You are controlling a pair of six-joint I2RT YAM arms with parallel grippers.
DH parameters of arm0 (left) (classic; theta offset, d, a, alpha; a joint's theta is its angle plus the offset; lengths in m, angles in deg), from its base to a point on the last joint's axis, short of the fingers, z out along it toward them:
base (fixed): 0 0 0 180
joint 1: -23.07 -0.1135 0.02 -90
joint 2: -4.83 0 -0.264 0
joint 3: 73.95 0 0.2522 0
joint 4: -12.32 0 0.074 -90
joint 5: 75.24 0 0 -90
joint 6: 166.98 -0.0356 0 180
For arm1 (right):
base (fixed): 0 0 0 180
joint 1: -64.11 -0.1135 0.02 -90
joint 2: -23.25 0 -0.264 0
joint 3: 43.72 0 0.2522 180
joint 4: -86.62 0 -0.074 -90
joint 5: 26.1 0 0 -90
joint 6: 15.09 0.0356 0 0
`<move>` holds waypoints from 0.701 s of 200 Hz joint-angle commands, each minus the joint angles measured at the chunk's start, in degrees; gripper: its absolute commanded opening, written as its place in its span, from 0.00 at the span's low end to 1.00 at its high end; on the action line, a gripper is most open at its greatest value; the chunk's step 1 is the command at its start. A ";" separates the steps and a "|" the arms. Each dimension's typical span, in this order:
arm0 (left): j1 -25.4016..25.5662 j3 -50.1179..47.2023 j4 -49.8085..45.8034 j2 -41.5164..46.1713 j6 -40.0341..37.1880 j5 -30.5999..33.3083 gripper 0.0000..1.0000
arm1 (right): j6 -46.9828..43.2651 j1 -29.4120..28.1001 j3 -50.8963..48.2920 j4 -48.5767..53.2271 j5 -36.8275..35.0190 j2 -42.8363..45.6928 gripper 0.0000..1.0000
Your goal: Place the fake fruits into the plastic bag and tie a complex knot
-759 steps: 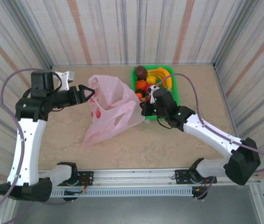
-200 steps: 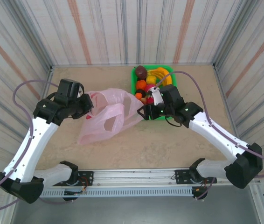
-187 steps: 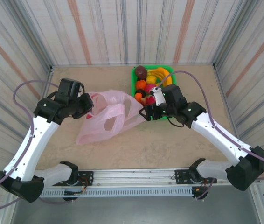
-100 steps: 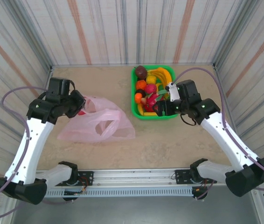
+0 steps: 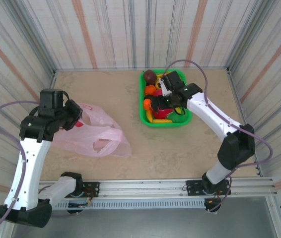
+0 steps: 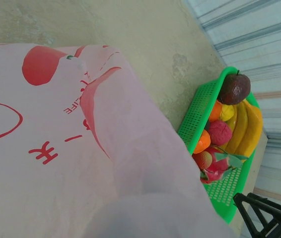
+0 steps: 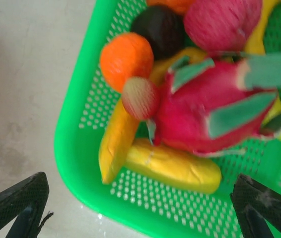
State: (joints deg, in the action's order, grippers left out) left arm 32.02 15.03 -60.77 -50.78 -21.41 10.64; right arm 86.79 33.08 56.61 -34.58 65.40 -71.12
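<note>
Striped walls (image 5: 130, 34), beige tabletop (image 5: 180, 148), pink bag (image 5: 98, 141) L, green basket (image 5: 177, 122) R

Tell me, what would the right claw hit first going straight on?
The right claw would probably meet the dragon fruit in the basket first, beside the banana; depth is unclear.

Overhead camera looks down on the table (image 5: 180, 148) from above its near edge; left wrist camera skims close over the pink bag (image 6: 56, 148) toward the green basket (image 6: 196, 111); right wrist camera hangs just above that basket, seen in all three views.
</note>
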 commanded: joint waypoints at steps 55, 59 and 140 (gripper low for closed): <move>-0.63 -0.43 -1.90 -0.05 -0.67 -1.98 0.00 | -35.10 -2.70 18.56 11.89 -5.68 -18.69 0.94; -0.66 -0.46 -1.84 -0.02 -0.64 -1.92 0.00 | -36.98 -2.79 19.08 11.96 -5.71 -19.44 0.94; -0.69 -0.60 -1.84 -0.49 -0.55 -2.89 0.00 | -52.91 -2.90 29.97 13.29 -3.97 -30.73 0.95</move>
State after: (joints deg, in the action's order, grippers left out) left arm 31.69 15.01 -61.41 -51.26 -21.52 8.32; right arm 40.26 30.68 83.60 -23.85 60.70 -99.05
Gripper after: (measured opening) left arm 0.043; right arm 0.951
